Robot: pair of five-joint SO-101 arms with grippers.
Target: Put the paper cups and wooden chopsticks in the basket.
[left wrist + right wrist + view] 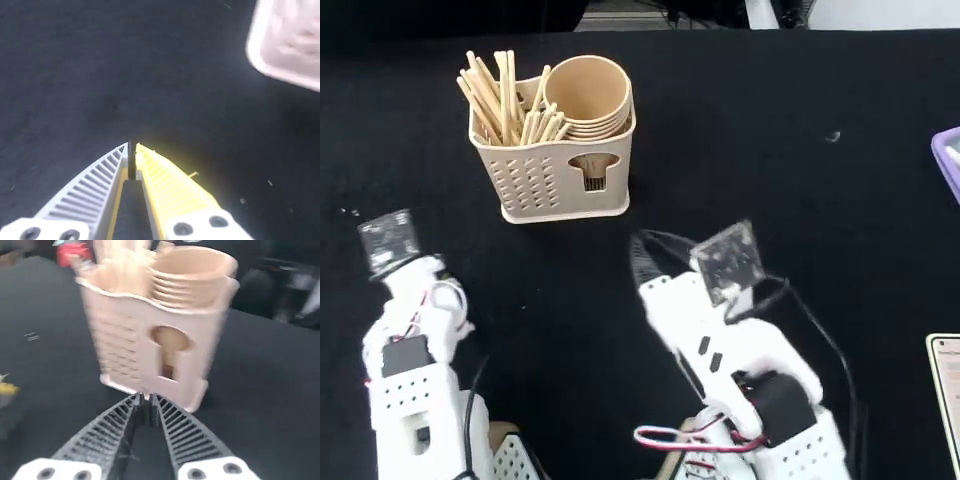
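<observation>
Perforated beige basket (552, 170) at 11 o'clock holds stacked paper cups (588, 92) and splayed wooden chopsticks (505, 100). The black table (800, 200) runs wide toward 3 o'clock. The ribbed left gripper (131, 150) and right gripper (146, 399) are closed on nothing.

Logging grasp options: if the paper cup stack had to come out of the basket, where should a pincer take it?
Probably its top rim, from straight above, one finger inside. The paper cup stack stands upright, the basket walls cover its sides, and the chopsticks crowd one side.
</observation>
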